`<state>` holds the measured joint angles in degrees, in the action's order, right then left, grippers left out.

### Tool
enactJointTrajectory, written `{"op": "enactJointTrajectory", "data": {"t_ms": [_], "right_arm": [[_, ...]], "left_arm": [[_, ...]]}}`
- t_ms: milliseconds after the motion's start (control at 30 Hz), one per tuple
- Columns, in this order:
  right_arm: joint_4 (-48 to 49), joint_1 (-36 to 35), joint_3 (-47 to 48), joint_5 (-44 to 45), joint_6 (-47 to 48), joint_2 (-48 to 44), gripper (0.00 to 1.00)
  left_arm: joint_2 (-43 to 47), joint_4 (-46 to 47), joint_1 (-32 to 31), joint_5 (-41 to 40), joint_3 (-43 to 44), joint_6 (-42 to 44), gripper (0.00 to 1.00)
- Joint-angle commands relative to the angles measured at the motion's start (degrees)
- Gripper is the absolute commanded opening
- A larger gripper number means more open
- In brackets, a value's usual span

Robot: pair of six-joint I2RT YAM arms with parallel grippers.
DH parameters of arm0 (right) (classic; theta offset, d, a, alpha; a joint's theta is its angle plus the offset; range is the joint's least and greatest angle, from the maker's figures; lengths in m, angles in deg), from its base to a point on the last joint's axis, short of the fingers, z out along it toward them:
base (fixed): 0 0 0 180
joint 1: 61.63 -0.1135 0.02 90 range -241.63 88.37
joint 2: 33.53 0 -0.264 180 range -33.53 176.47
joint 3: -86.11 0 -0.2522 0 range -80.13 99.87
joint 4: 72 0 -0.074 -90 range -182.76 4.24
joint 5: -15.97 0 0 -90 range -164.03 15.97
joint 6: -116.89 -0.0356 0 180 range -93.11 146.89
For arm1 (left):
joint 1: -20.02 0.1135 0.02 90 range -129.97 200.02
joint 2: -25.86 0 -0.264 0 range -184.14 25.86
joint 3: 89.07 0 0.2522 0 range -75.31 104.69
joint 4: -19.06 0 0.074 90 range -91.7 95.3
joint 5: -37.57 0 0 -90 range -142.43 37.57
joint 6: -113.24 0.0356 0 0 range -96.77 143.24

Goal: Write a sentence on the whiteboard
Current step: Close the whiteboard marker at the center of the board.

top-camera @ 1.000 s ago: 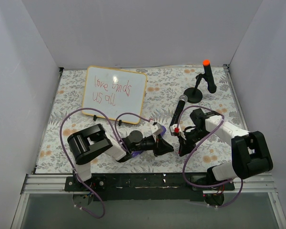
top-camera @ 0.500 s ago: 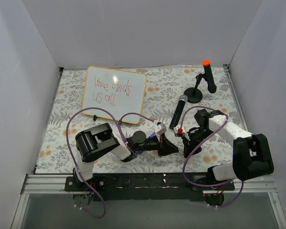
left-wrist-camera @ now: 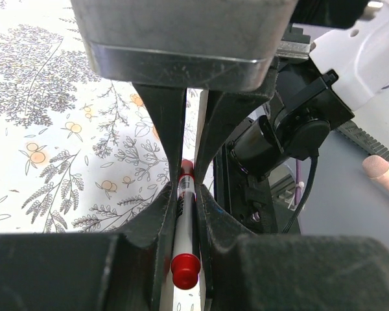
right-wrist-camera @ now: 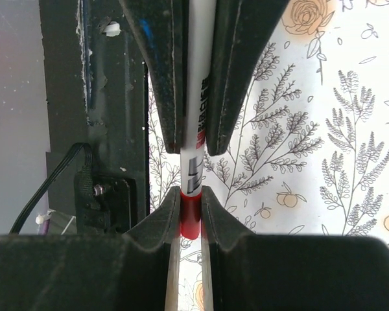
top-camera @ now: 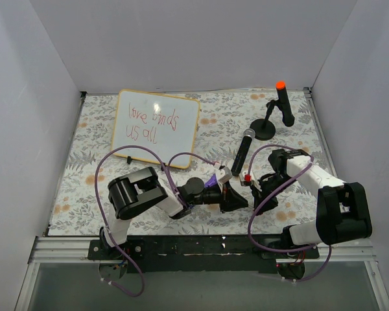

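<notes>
The left claw (left-wrist-camera: 185, 207) has swung in to meet the right claw (right-wrist-camera: 190, 210). Left clamps the marker (left-wrist-camera: 183, 228), right pinches its red cap (right-wrist-camera: 190, 220) (apparently capping). The whiteboard (top-camera: 181, 139) lies well behind the left claw with the sentence (top-camera: 152, 123) written, so the task looks nearly done.

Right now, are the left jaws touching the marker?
Touching. Left wrist view shows the left jaws pinching the marker on both sides, no gap.

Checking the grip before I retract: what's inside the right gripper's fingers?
The red end of the marker, pinched in the right gripper. The left gripper clamps the white barrel beyond. The fingers hide the red end's sides, so cap seating cannot be judged.
</notes>
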<state>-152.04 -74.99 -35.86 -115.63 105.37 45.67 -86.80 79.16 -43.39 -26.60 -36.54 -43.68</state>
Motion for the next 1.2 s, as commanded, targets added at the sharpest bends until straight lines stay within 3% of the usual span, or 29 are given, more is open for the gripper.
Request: {"op": "enactJointTrajectory", "data": {"t_ms": [0,300,833,1167], "right_arm": [[8.8,-1.0,5.9,-33.8,-1.6,-2.3,0.01],[12.2,-1.0,5.3,-30.6,-5.3,-1.3,0.01],[12.4,-1.0,5.3,-28.7,-6.3,1.0,0.36],[8.7,-1.0,5.9,-28.0,-1.8,2.5,0.39]], "left_arm": [[0.2,-6.8,-5.5,-1.6,1.8,1.0,0.0],[6.7,-9.8,-4.2,-8.6,-2.8,2.2,0.0],[10.5,-8.0,-3.2,-13.3,-7.0,2.4,0.0],[12.9,-6.8,-2.1,-13.7,-9.8,2.0,0.0]]}}
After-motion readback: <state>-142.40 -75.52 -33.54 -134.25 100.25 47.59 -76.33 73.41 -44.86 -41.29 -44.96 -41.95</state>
